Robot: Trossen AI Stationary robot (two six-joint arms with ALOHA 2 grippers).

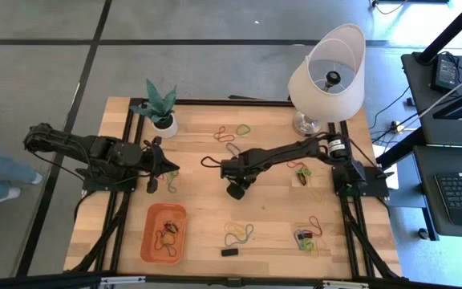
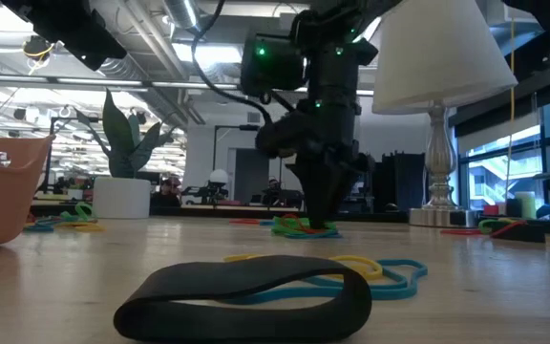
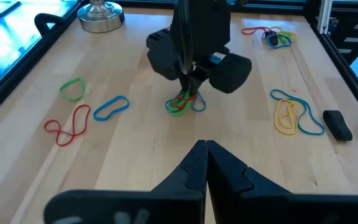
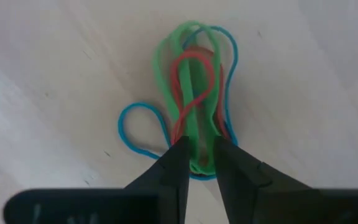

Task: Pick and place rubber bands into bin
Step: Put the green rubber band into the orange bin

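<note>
Right pincer (image 4: pixel 201 155), fingers slightly parted, straddles the green, red and blue rubber bands (image 4: pixel 194 93), poised to pinch them for the bin (image 1: pixel 164 233).

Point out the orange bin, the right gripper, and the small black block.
orange bin (image 1: pixel 152 238): high view, on its left rim.
right gripper (image 4: pixel 199 163): right wrist view, midway between its fingertips, over the band pile.
black block (image 1: pixel 229 251): high view, on its top face.
</note>
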